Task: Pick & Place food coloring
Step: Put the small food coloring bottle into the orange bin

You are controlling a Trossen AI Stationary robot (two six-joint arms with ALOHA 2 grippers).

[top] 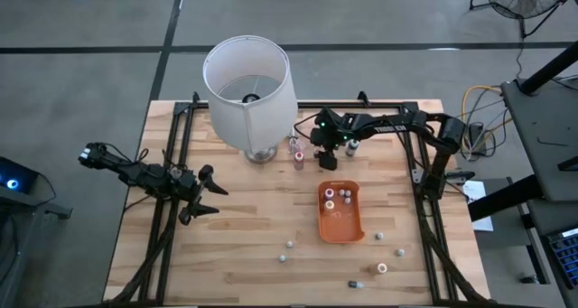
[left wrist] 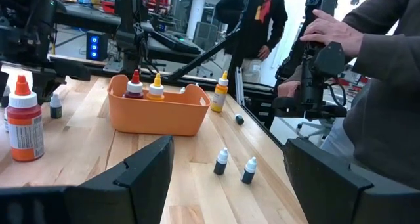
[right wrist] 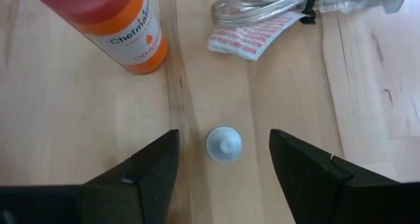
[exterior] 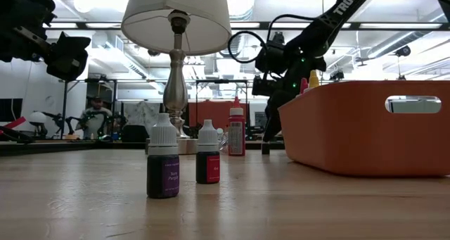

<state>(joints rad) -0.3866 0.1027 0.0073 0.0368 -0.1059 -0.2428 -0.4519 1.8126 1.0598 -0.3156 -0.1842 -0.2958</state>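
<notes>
You have the wooden bench, the white-shaded lamp and the orange oblong plastic tray, already holding a few bottles. Your right tool hangs at the far side beside the lamp, fingers spread and empty, straddling a small white-capped food coloring bottle: the pick step. Next, lower and squeeze on its cap. Your left tool waits open, empty. The orange bottle nearby reads "Chefmaster" and "ORANGE".
</notes>
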